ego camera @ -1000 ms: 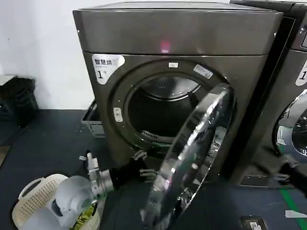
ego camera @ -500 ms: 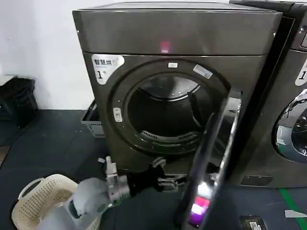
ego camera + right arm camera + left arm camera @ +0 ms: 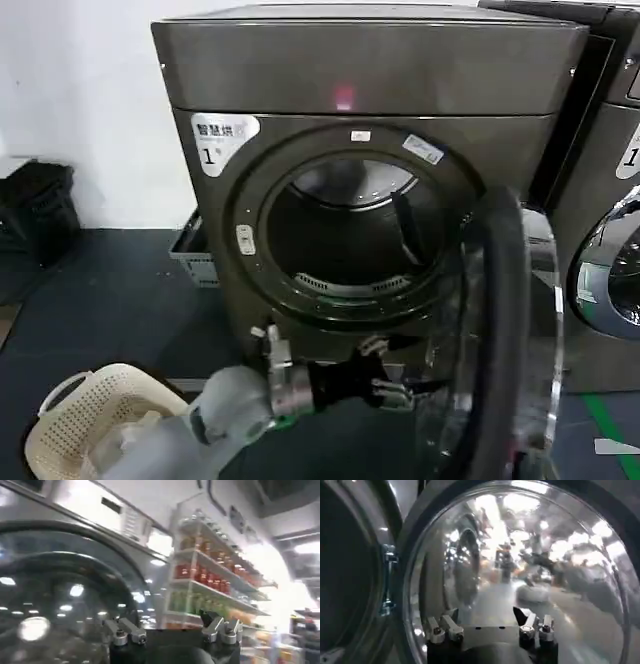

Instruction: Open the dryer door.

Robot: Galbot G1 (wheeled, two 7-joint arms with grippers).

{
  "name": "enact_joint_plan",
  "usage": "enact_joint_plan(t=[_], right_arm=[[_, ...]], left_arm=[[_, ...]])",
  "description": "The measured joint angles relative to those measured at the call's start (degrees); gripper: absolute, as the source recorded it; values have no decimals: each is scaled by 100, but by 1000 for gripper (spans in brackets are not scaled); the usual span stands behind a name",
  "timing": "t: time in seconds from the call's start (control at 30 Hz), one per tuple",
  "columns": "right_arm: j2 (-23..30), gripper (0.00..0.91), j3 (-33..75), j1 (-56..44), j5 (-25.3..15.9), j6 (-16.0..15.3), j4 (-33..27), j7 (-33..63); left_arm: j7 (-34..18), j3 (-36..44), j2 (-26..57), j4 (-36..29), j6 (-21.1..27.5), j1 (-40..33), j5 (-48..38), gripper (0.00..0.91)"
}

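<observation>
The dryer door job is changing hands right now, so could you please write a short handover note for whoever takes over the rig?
Left hand: open, empty, low in front of the dryer, against the inner face of the dryer door.
Right hand: open, empty, facing the second machine's door.
Door: swung well out on its right-side hinge, drum opening fully exposed.
Done: door unlatched and pushed wide.
Left: probably only a final nudge if more swing is wanted, then withdraw the left arm.
</observation>
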Motion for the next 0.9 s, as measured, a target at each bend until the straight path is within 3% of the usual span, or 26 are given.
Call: enact_joint_plan(t=[0.47,0.9], right_arm=[[54,907,801,-433,27,-159,19,278],[52,907,966,-581,221,-152,151,213]], left_arm=[[-132,726,-701,644,-190,-470,232,907],[-459,1395,-1497,1472,-742,-1087,537,907]])
